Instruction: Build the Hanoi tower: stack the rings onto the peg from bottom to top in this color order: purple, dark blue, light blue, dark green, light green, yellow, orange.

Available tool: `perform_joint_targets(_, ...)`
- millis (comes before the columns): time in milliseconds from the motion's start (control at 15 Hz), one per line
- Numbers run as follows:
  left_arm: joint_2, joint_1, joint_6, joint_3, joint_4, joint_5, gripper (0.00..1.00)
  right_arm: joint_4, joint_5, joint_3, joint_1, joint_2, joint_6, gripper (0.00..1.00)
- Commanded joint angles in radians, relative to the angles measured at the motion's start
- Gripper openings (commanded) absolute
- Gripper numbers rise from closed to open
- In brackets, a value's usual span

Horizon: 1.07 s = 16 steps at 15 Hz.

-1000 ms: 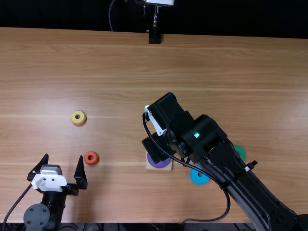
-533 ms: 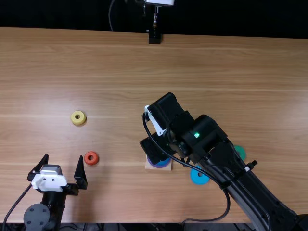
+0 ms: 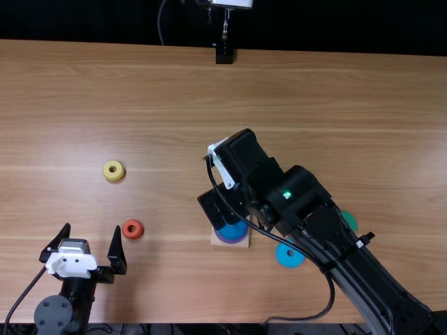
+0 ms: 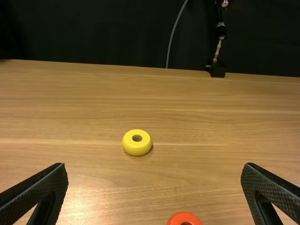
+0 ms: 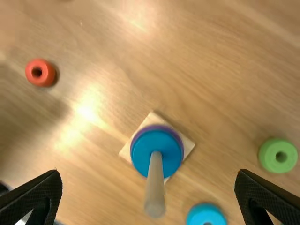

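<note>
In the top view, my right end effector (image 3: 218, 206) is hovering over the wooden base (image 3: 244, 243), just below the frame's middle, its fingers spreading wide apart. The dark blue ring (image 5: 143, 154) is lying on the purple ring (image 5: 176, 134) around the peg (image 5: 154, 187). My left end effector (image 3: 91, 229) is resting open at the top view's lower left. On the desk (image 3: 174, 91), the yellow ring (image 3: 108, 174) and orange ring (image 3: 127, 232) are sitting toward the left; the light blue ring (image 3: 286, 261) and green ring (image 3: 350, 219) are lying lower right.
</note>
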Motion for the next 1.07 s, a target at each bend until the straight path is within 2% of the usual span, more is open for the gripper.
perform_joint_targets(0, -0.012, 0.011, 0.004, -0.047, -0.022, 0.012, 1.00, 0.064, 0.004, -0.052, -0.088, -0.095, 0.008, 1.00)
perform_joint_targets(200, -0.012, 0.011, 0.004, -0.047, -0.020, 0.012, 1.00, 0.259, 0.006, -0.192, -0.179, -0.201, 0.005, 1.00)
perform_joint_targets(467, -0.012, 0.011, 0.004, -0.047, -0.022, 0.012, 1.00, 0.404, 0.006, -0.414, -0.257, -0.324, 0.001, 1.00)
perform_joint_targets(667, -0.012, 0.011, 0.004, -0.047, -0.020, 0.012, 1.00, 0.436, 0.002, -0.584, -0.306, -0.396, 0.003, 1.00)
perform_joint_targets(1000, -0.012, 0.011, 0.004, -0.047, -0.020, 0.012, 1.00, 0.426, 0.000, -0.807, -0.307, -0.426, 0.005, 1.00)
